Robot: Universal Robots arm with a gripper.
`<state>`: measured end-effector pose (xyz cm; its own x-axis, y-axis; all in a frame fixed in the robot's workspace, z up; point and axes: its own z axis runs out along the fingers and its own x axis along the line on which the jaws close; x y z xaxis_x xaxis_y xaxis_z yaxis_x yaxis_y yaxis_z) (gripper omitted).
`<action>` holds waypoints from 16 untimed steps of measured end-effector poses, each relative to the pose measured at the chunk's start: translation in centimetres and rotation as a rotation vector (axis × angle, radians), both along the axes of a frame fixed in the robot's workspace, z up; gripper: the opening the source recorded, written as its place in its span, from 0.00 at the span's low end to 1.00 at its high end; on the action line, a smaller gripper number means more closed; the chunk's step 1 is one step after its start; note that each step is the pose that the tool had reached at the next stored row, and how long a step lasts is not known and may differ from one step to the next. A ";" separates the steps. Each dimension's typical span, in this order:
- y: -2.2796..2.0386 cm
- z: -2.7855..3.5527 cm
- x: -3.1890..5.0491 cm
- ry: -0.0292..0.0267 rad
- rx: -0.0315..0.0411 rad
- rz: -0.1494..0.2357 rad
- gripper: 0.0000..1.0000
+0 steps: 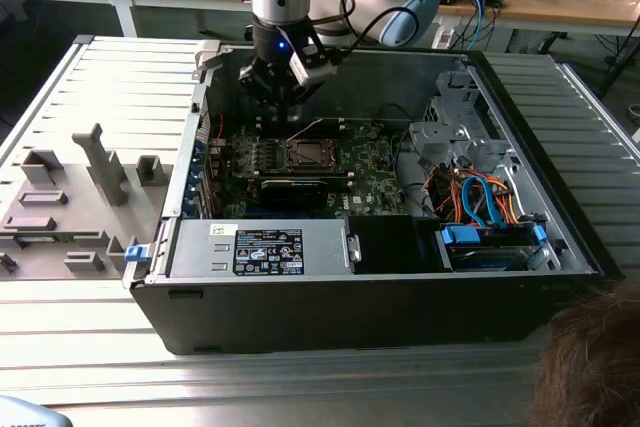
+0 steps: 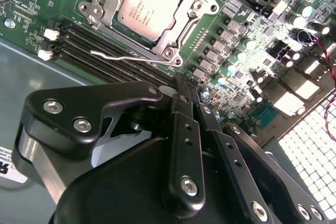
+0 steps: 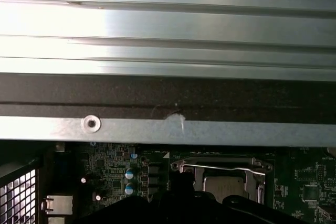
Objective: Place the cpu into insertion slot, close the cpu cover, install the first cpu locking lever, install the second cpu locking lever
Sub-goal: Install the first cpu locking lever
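Above the insertion slot (image 2: 149,17) the gripper (image 2: 185,85) hangs pinched closed, empty — cpu (image 2: 149,6) seated under cpu cover (image 2: 178,32). Locking lever (image 2: 126,56) beside the slot looks thin, springy, slippery — probably hook it near its free end.

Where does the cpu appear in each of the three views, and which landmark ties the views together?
Exterior view: the cpu lies mid-motherboard inside the open case, below the gripper.
Second wrist view: cpu seated in the silver cpu cover frame, beyond the gripper.
First wrist view: cpu under the case wall.
Shared landmark: the cpu cover.

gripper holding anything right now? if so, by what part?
Nothing. The gripper has its jaws shut together with nothing between them, above the board; the cpu sits in the slot.
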<state>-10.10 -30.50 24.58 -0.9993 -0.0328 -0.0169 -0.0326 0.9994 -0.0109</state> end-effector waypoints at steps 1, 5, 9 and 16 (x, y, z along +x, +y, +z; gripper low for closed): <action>0.00 -0.02 0.00 -0.0001 0.0000 0.000 0.11; 0.00 -0.10 0.01 0.0000 0.0000 0.000 0.11; 0.00 -0.18 0.02 -0.0001 0.0000 0.000 0.11; 0.00 -0.40 0.06 -0.0001 0.0001 0.000 0.11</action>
